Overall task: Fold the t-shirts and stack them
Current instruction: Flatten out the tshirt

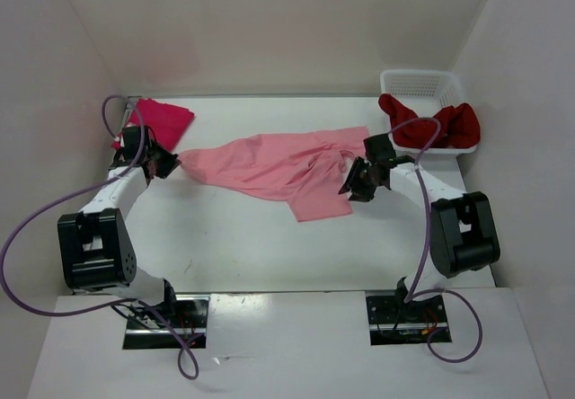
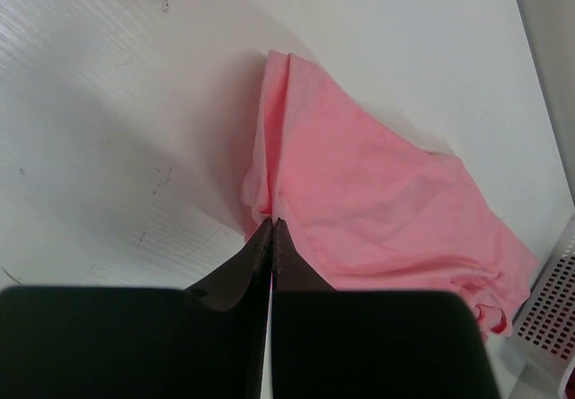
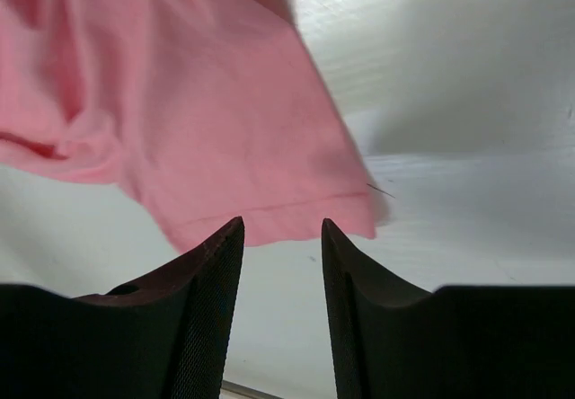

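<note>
Light pink t-shirt (image 1: 269, 167) lies stretched sideways, creased, unfolded.

We see a white rectangular plastic mesh basket (image 1: 420, 80) standing at the far right corner of the white bench (image 1: 234, 246), close to the right-hand wall. We also see faint dark scuff marks (image 2: 162, 179) on the bench's bare surface. Plain white walls (image 1: 269, 22) close in its far and side edges.
</note>
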Robot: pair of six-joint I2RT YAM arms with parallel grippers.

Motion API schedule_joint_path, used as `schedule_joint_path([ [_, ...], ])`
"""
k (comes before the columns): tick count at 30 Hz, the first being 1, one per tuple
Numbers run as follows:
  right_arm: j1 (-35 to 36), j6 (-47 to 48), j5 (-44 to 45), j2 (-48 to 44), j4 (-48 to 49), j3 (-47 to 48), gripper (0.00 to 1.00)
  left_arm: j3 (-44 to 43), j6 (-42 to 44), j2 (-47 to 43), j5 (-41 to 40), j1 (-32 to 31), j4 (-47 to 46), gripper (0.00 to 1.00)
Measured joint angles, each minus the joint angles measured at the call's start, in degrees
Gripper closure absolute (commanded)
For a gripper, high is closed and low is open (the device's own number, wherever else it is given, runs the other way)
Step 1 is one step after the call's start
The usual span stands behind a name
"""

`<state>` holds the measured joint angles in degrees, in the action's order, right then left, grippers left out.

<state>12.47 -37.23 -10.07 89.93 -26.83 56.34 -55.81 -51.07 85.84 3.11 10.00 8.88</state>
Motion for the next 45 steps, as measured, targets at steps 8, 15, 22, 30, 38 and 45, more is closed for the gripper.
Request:
schedule_joint_path([
  [8,-2.8,-3.8,0.7,-0.1,2.1,-8.4,0.55,1.8,0.9,-0.9,1.0,-1.7,0.1,1.0],
  [15,-5.1,-4.3,-0.8,2.1,5.3,-8.6,0.59,3.0,1.4,-1.6,1.7,-2.6,0.5,1.0],
  [22,-5.1,-4.2,-3.0,2.3,5.6,-8.9,0.62,3.5,1.5,-3.0,2.0,-2.6,0.3,1.0],
  [30,-5.1,-3.6,-5.8,3.8,6.0,-8.9,1.0,3.7,1.5,-3.2,2.6,-2.8,0.5,1.0],
  [38,-3.7,-3.5,-4.8,-3.6,-4.7,2.7,1.0,-1.7,-0.3,-3.3,4.4,-5.0,4.6,1.0],
  [45,-2.9,-0.3,2.9,-10.6,-13.7,43.5,1.0,-26.4,-0.1,-4.0,5.1,-6.0,9.1,1.0],
])
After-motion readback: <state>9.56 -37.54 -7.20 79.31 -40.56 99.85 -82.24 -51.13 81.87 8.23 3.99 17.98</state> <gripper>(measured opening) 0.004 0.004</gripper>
